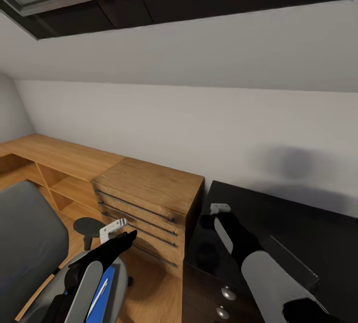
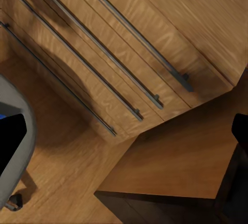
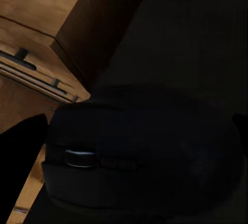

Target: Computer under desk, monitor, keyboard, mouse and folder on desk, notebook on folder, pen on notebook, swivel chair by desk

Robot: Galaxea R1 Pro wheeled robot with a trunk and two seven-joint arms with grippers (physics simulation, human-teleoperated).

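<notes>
Two grippers partly seen: right gripper [image 1: 209, 222] holding the mouse [image 3: 139, 154] above the desk [image 1: 298, 233] corner, presumably for placement; folder [image 1: 105, 295] at seven o'clock on swivel chair [image 1: 30, 243].

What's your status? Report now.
Right gripper over desk, mouse held between its fingers. Left gripper above chair; folder and pen on seat. Dresser beside desk.

Both arms reach forward and slightly inward, forearms grey, wrists black; the left end effector [image 1: 130, 236] and right end effector [image 1: 208, 222] look dark, their openings unclear
</notes>
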